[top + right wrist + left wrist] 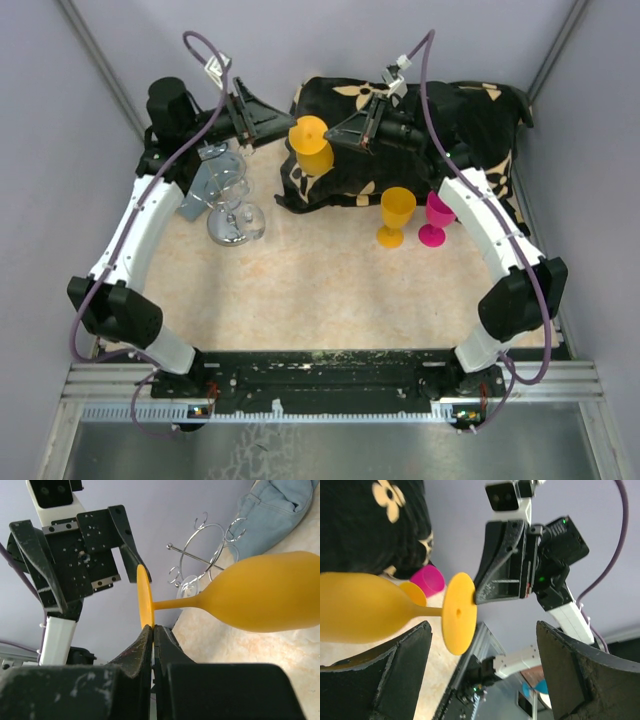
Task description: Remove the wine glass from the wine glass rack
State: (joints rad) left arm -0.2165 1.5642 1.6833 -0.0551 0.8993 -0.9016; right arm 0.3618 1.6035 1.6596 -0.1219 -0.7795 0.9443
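Orange wine glass (pixel 260 592), bowl cropped, foot pinched by right fingers (pixel 132 655), left fingers (pixel 405 650) spread

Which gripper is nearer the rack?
Left. The left gripper is open just beyond the rack. The right gripper is farther to the right, shut on the foot of a yellow glass.

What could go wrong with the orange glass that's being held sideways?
The right end effector pinches only the thin rim of the foot of the orange wine glass, so the glass could twist loose and drop. The open left end effector sits close to that foot and might knock it.
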